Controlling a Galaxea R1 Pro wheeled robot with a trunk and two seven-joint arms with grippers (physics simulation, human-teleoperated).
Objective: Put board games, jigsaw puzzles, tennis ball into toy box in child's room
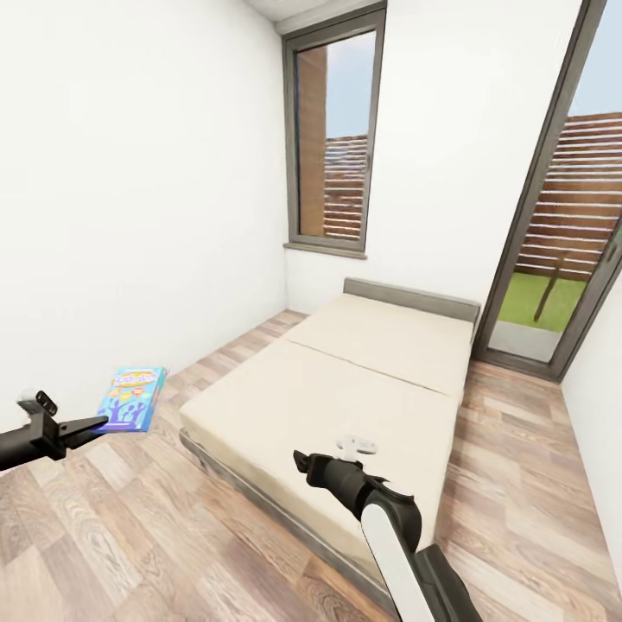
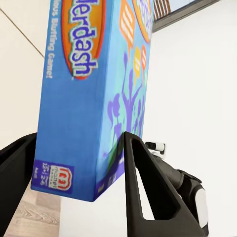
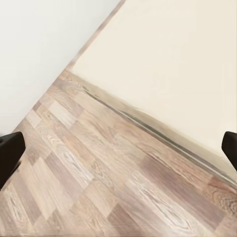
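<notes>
Fingers (image 2: 133,163) of left arm clamp blue board game (image 2: 94,89), its title cropped.

Left pincer (image 2: 74,182) clamped on blue board game (image 2: 94,98); right arm (image 2: 185,190) beyond, against white wall (image 2: 197,89).

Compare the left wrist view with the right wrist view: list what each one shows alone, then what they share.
Left wrist view alone: the blue board game, with part of its title reading "erdash", clamped between the left gripper fingers, a window sill, and the right arm beyond.

Right wrist view alone: the bed's grey frame edge, and the right gripper fingertips wide apart with nothing between them.

Both: the beige bed, the white wall and wood-plank floor.
</notes>
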